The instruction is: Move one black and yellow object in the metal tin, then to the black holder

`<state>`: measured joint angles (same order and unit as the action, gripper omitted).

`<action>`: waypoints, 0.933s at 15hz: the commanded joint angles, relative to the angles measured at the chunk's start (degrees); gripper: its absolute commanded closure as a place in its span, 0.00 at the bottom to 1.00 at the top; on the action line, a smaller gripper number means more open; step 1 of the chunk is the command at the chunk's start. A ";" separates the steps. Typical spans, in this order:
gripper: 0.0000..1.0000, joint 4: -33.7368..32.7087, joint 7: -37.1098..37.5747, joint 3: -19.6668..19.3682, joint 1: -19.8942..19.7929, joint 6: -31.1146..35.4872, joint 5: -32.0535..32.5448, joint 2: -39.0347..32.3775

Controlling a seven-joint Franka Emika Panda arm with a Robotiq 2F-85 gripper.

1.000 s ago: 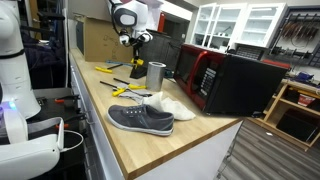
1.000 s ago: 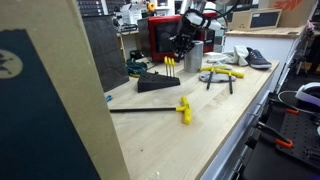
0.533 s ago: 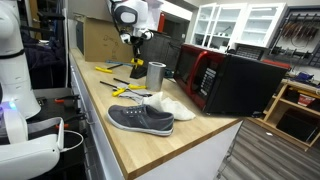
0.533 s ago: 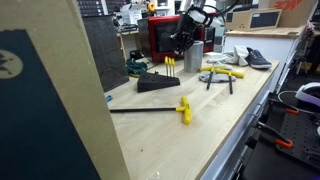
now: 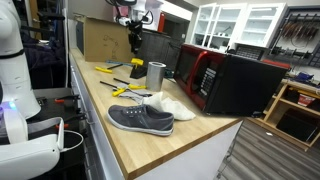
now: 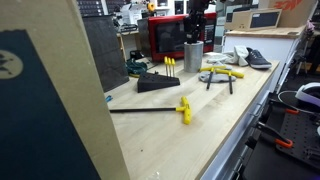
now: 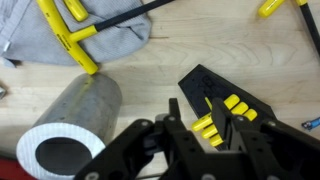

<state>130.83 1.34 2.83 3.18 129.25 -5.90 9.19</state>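
Note:
The shiny metal tin (image 5: 156, 76) stands upright on the wooden bench, and it also shows in an exterior view (image 6: 193, 52) and in the wrist view (image 7: 75, 125). The black holder (image 7: 240, 115) with yellow-handled tools lies beside it and is seen in both exterior views (image 5: 136, 68) (image 6: 158, 82). My gripper (image 7: 198, 122) (image 5: 135, 35) (image 6: 196, 12) is opening, holds nothing and hangs high above the holder and tin.
Yellow T-handle keys (image 7: 70, 35) lie on a grey cloth (image 7: 50, 30). Another T-handle key (image 6: 183, 108) lies on the bench. A grey shoe (image 5: 140, 118) and a large black box (image 5: 235, 80) stand beyond the tin.
My gripper has risen and moved a little sideways from beside the holder and tin, and its jaws have begun to open.

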 commanded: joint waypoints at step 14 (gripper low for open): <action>0.00 -6.71 -5.82 -1.26 -1.24 -20.34 6.78 10.74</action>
<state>126.51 -4.25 1.62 1.87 113.35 0.05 18.33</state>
